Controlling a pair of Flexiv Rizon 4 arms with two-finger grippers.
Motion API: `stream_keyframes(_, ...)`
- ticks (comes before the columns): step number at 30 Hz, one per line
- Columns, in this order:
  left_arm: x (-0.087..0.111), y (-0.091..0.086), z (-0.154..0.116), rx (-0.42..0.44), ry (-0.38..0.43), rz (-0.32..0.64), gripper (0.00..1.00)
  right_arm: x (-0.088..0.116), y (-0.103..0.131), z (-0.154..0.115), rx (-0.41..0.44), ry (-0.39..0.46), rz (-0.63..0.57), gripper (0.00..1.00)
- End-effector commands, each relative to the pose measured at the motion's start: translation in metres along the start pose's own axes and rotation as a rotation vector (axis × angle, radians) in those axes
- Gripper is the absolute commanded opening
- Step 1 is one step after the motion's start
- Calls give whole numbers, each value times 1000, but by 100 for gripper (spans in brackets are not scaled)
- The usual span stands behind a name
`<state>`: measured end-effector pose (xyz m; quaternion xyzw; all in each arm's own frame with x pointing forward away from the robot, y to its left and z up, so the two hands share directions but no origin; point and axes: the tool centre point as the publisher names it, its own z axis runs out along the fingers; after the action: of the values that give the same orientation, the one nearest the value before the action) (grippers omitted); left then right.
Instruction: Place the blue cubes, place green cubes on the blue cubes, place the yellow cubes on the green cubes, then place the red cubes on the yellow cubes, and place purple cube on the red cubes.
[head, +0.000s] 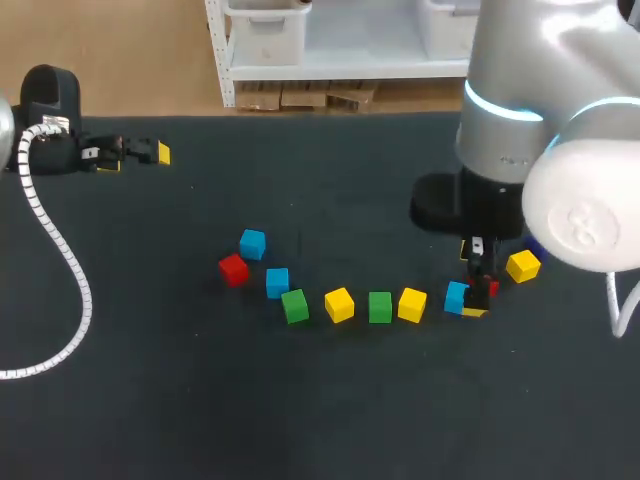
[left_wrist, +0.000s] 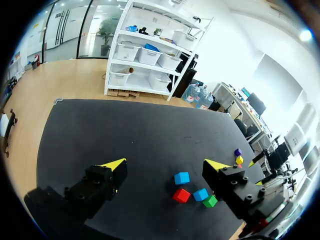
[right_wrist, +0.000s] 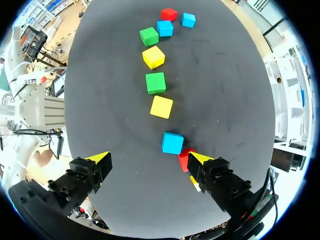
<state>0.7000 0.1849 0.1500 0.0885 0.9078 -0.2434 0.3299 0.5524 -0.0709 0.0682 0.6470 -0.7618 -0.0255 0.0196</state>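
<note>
Blue goes down first per task, so the end blue cube (right_wrist: 172, 143) matters most. It sits flat on the surface (head: 150, 400), right of centre, at the right end of a loose arc of cubes. The right claw (right_wrist: 150, 160) hangs low over it, fingers spread wide, nothing pinched. The cube lies just ahead of the gap, nearer one finger. A near red cube (right_wrist: 185, 156) sits right by that finger's tip; can't tell if they touch. My read: the claw is spread to straddle the blue one, but the red neighbour crowds it, so there's risk of a nudge.

Along the arc toward the left edge: first yellow cube (right_wrist: 161, 106), first green cube (right_wrist: 155, 83), second yellow cube (right_wrist: 153, 57), second green cube (right_wrist: 149, 36). Then a knot near mid-surface: middle blue cube (right_wrist: 165, 28), far red cube (right_wrist: 169, 14), far blue cube (right_wrist: 188, 20). All lie single w/ gaps between and none is stacked, so prob. no base is set yet and the task is at its start.

Toward the right edge, past the right claw, is a lone yellow cube (head: 523, 266). The purple cube (left_wrist: 238, 151) lies close by it.

The left claw (head: 136, 157) is near the far left corner, spread, empty and well apart from all cubes. Prob. parked out of the way.

Writing: no print or labels legible on the cubes or surface.
</note>
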Motion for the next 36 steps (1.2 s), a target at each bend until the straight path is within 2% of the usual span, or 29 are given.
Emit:
stream_keyframes(1, 0, 0, 0, 0, 0, 0, 100, -2, -3, 15, 20, 37, 16, 100)
stream_keyframes(6, 0, 0, 0, 0, 0, 0, 100, -1, -12, 34, 20, 45, 27, 100)
stream_keyframes(14, 0, 0, 0, 0, 0, 0, 100, -3, -28, 53, 35, 14, 21, 100)
stream_keyframes(28, 0, 0, 0, 0, 0, 0, 100, -7, -42, 71, 12, 40, 35, 100)
stream_keyframes(30, 0, 0, 0, 0, 0, 0, 100, -6, -43, 72, 11, 44, 38, 48)
stream_keyframes(33, 0, 0, 0, 0, 0, 0, 100, -6, -43, 73, 10, 50, 42, 37)
stream_keyframes(35, 0, 0, 0, 0, 0, 0, 100, -6, -44, 73, 6, 46, 46, 14)
stream_keyframes(36, 0, 0, 0, 0, 0, 0, 100, -6, -44, 73, 7, 46, 47, 5)
